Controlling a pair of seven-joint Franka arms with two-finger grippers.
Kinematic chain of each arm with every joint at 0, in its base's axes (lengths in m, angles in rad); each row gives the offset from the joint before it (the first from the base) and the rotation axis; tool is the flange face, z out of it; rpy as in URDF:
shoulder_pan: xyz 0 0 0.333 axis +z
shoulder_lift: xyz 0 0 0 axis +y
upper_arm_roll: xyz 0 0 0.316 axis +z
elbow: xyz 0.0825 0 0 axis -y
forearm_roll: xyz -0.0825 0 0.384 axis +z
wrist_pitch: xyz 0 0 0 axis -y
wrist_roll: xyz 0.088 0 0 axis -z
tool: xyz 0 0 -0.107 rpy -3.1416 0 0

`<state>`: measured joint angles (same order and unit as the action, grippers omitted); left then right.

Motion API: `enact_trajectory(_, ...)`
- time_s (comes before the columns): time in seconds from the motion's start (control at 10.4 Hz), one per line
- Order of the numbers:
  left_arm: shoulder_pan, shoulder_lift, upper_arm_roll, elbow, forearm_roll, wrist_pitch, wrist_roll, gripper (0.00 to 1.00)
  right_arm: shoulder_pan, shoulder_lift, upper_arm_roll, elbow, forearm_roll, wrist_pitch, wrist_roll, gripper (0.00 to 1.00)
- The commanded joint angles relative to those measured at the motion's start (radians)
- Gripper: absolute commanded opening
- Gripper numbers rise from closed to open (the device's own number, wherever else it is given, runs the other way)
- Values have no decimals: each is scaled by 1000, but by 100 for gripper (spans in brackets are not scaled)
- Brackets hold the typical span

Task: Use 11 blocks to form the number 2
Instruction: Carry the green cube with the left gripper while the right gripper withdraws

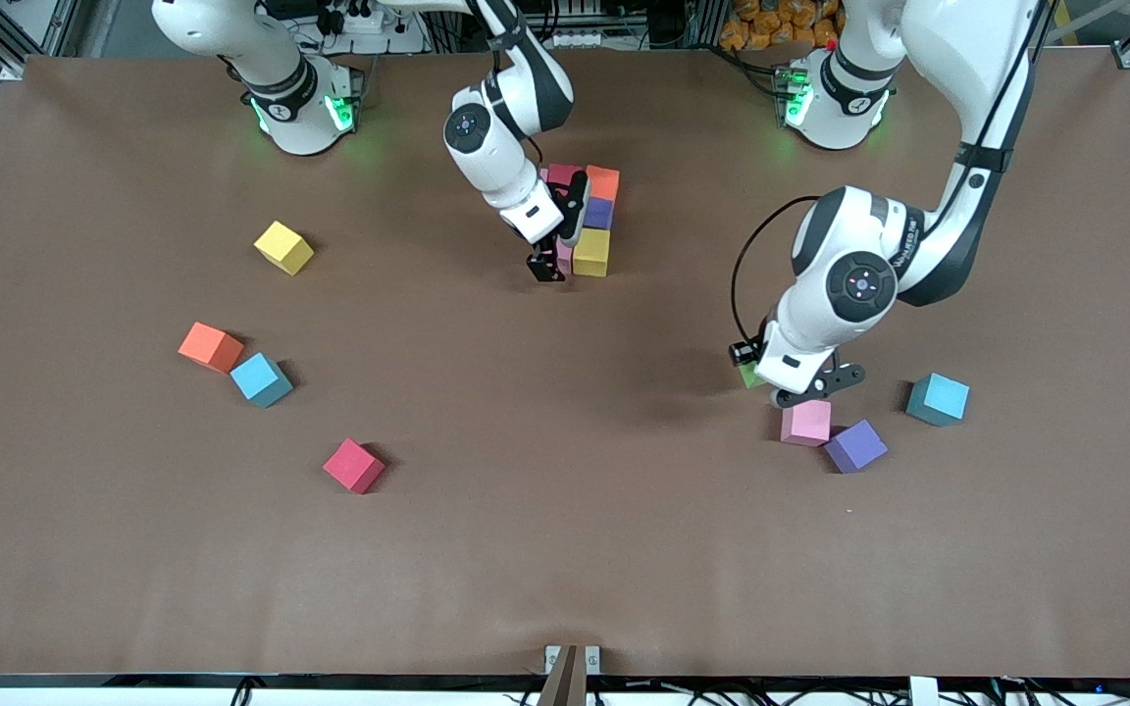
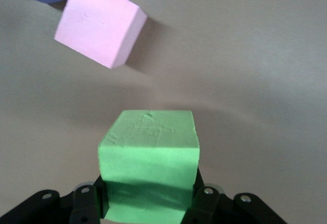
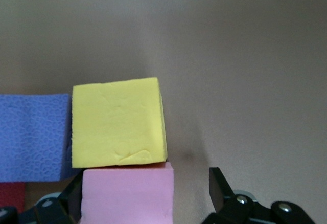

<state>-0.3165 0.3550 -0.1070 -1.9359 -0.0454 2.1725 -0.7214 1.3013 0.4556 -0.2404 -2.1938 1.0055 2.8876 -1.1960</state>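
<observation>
Partial number 2 (image 1: 590, 221): cluster of touching blocks between the arm bases. An orange, a purple (image 3: 33, 137) and a yellow block (image 3: 118, 121) run in a line toward the front camera; a pink block (image 3: 127, 193) lies beside the yellow one. The right arm partly covers the cluster.

Right gripper (image 1: 553, 257): low over the pink block, fingers spread wide, one on either side of it.

Left gripper (image 1: 800, 387): clamped on a green block (image 2: 148, 160), over the table toward the left arm's end.

Loose there: pink block (image 1: 806, 423), purple (image 1: 855, 446), teal-blue (image 1: 938, 398).

Toward the right arm's end: yellow (image 1: 283, 247), orange (image 1: 211, 346), teal-blue (image 1: 261, 379), red (image 1: 354, 465).
</observation>
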Motion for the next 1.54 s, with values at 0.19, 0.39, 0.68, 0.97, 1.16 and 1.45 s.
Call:
enact_trajectory(0.19, -18, -34, -34, 0, -24, -33, -97, 0, -11, -93, 3, -56, 33, -51, -11, 100)
enact_trajectory(0.39, -18, -41, -75, 9, -28, -34, -182, 0, -19, -127, 1, -78, 33, -79, -11, 100)
enact_trajectory(0.68, -23, -42, -109, 12, -31, -34, -277, 0, -65, -193, 0, -115, 31, -134, -11, 100)
enact_trajectory(0.97, -24, -47, -154, 18, -31, -34, -393, 0, -199, -264, 4, -136, 25, -250, -11, 100)
enact_trajectory(1.16, -24, -45, -197, 20, -33, -34, -499, 0, -313, -285, 3, -135, -7, -344, -11, 100)
enact_trajectory(1.45, -33, -45, -230, 37, -126, -33, -617, 0, -500, -301, -7, -98, -117, -479, -5, 100)
